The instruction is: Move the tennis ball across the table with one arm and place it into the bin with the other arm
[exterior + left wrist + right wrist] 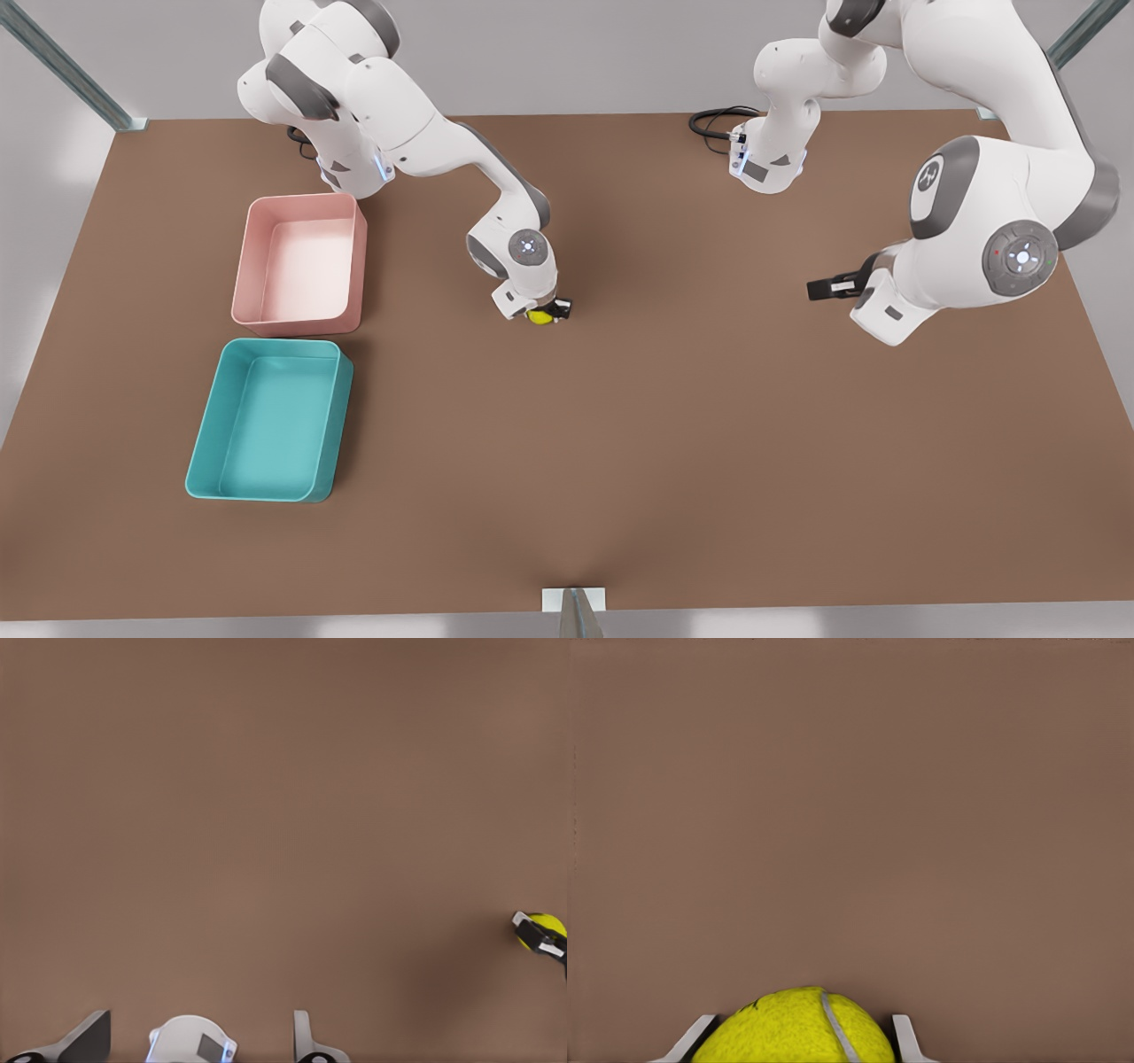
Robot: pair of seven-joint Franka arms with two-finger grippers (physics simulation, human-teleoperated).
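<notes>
The right gripper, clenched on the ball low over mid-table, had the bin toward the front view's lower left, while the left gripper, fingers apart, waited empty far opposite.

Lying open: bare counter between the arms.
Standing in the way at the front view's left: pink tray and teal bin, just beside each other.
</notes>
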